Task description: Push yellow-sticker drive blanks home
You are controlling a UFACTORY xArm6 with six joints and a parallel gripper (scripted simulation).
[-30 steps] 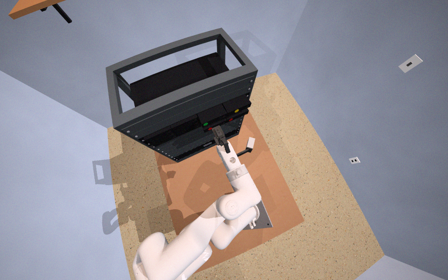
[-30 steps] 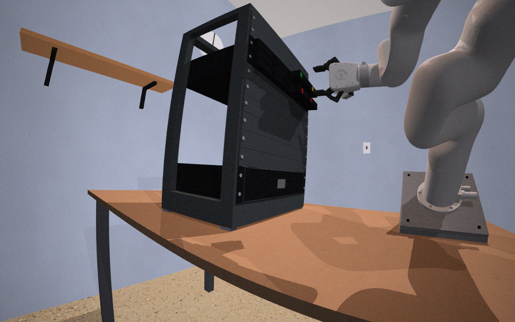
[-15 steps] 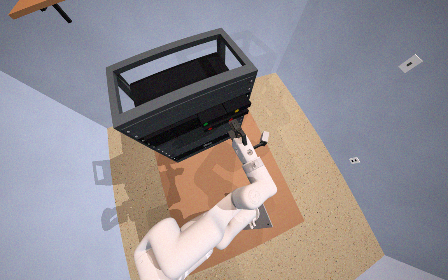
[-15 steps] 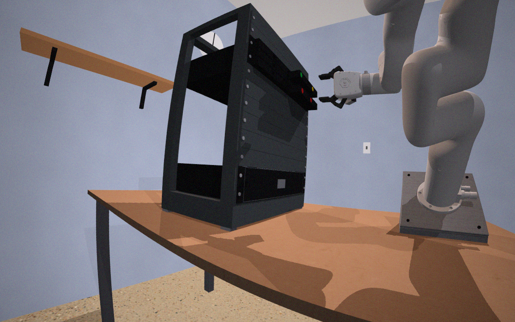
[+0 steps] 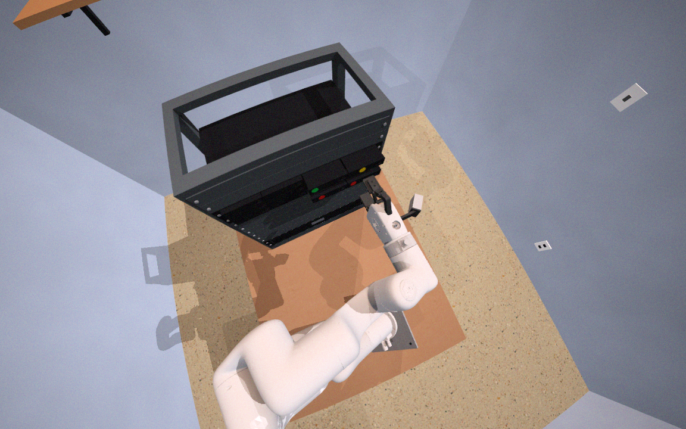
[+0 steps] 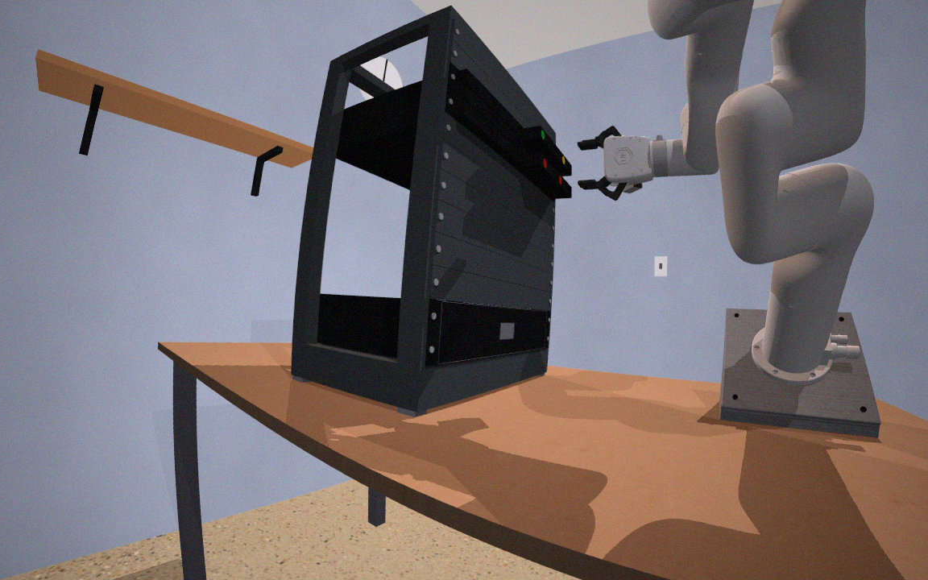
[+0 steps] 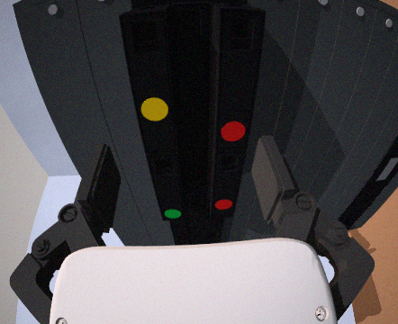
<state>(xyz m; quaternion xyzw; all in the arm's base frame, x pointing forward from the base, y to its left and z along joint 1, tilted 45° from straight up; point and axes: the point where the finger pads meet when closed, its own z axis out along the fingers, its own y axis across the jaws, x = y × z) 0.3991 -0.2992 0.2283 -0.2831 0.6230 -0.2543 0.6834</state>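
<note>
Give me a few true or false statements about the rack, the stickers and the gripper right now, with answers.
1. The gripper is open and holds nothing. True.
2. Two yellow stickers show in the wrist view. False: only one yellow sticker shows there, with two red ones and a green one.
3. The fingers are clamped on a drive blank. False: they stand apart in front of the rack, gripping nothing.
4. The arm's base plate sits on the same table as the rack. True.
</note>
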